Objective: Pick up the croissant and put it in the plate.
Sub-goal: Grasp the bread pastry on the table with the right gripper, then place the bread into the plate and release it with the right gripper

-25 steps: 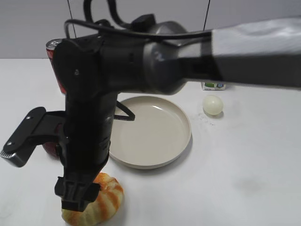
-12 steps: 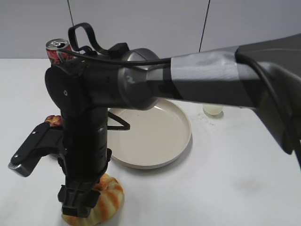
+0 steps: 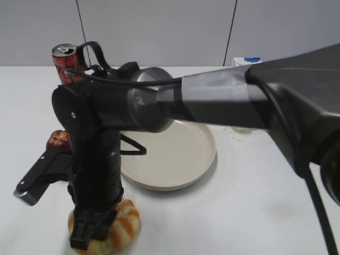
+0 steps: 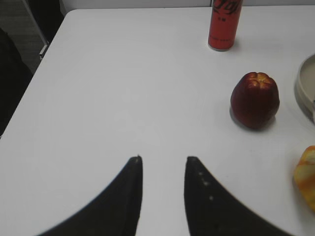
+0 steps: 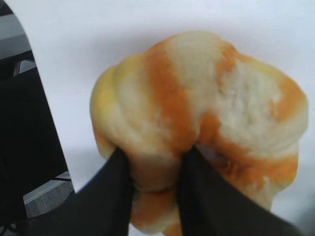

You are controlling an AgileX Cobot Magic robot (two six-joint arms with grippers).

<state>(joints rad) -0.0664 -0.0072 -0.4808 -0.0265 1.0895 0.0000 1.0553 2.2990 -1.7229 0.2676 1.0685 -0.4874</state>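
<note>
The croissant point(image 3: 125, 221), orange-brown and pale yellow striped, lies on the white table at the front left, just short of the plate point(image 3: 209, 155). My right gripper point(image 3: 90, 237) reaches across from the right and points straight down onto it. In the right wrist view its two black fingers point(image 5: 118, 182) pinch a fold of the croissant point(image 5: 206, 98) between them, with the gripper point(image 5: 155, 155) shut on it. My left gripper point(image 4: 164, 158) hovers open and empty over bare table. The croissant's edge point(image 4: 306, 178) shows at that view's right.
A dark red apple point(image 3: 57, 141) sits left of the plate, also in the left wrist view point(image 4: 254, 100). A red soda can point(image 3: 65, 57) stands at the back left point(image 4: 225, 22). A small carton point(image 3: 247, 61) is behind the arm. The plate's rim point(image 4: 305, 83) edges the left wrist view.
The right arm has swung and sunk lower over the croissant, its fingers pressing down into the pastry. The croissant has stayed in place on the table.
</note>
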